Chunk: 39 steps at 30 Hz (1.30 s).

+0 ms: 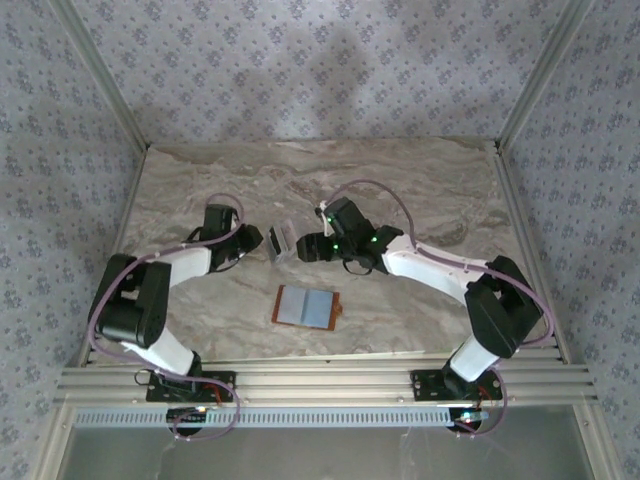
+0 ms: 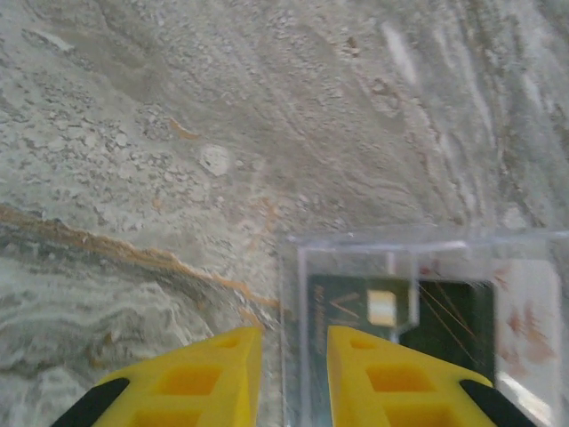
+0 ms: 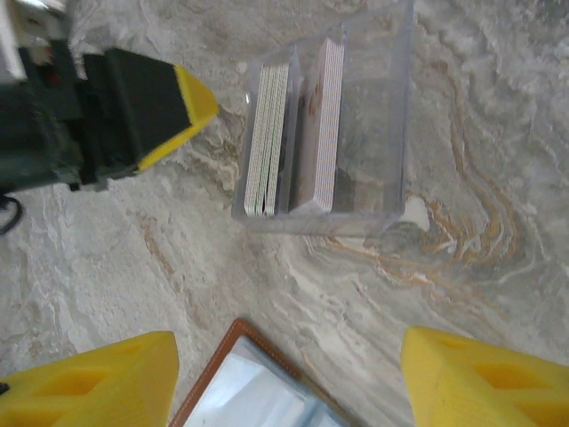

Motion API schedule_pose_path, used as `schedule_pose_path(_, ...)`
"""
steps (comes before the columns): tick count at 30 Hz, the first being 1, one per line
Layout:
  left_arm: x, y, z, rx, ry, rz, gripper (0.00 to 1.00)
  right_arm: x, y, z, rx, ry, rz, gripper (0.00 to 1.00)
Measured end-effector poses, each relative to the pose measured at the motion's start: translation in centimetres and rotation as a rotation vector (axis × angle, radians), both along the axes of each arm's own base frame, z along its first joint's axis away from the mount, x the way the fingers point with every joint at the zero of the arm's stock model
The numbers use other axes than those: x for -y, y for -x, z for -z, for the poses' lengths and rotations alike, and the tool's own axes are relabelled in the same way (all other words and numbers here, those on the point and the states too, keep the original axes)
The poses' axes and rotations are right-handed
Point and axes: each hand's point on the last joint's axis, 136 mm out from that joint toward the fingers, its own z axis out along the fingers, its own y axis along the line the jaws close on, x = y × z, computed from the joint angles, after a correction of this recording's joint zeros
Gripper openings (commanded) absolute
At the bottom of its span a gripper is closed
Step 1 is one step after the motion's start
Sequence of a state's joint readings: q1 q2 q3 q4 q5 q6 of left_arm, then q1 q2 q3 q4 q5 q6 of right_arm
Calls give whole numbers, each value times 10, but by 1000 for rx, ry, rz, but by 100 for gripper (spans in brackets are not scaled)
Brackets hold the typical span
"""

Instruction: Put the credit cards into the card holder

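Patterned grey walls (image 1: 300, 60) are closing in the space on three sides, and a silver metal frame (image 1: 320, 382) is running along the near edge. A marble-look tabletop (image 1: 430, 190), veined in grey and tan, is spreading between them. The left arm (image 1: 150, 290) and the right arm (image 1: 440, 265) are reaching inward from their bases and nearly meeting at mid-table.

The card holder (image 1: 307, 307) is lying open and flat with its blue-grey inside facing up, near the front and between the arms, well away from the tabletop's edges. Behind it a small clear box (image 1: 281, 243) is standing between the two grippers. The cards (image 3: 271, 133) are sitting in it on edge, in two bunches side by side.

The overhead view is giving the whole layout. The right wrist view is showing the card edges from above and the card holder's brown corner. The left wrist view is showing a dark green card face through the box wall.

The left gripper (image 2: 294, 331) is sitting low just beside the box, its jaws standing a narrow gap apart and clamping nothing. The right gripper (image 3: 289, 342) is hovering behind the card holder with its jaws spread wide and empty, the box just ahead. Bare tabletop is lying open behind the box and out to both sides.
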State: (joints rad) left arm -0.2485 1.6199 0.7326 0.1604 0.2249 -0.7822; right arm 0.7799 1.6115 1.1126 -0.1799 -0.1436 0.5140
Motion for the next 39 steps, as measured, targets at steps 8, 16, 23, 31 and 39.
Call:
schedule_pose_path(8, 16, -14, 18, -12, 11, 71, 23, -17, -19, -1, 1, 19, -37, 69)
schedule_pose_path(16, 46, -9, 18, 13, 9, 161, 23, -23, -38, -3, 7, 59, -56, 71)
schedule_pose_path(23, 64, -3, 20, 19, 19, 208, 23, -16, -50, 11, -21, 122, -30, 70)
schedule_pose_path(31, 67, -4, 21, 30, 22, 214, 23, -5, -48, 43, -81, 214, -8, 71)
schedule_pose_path(39, 69, -6, 21, 37, 26, 214, 23, -11, -55, 50, -93, 223, -10, 70)
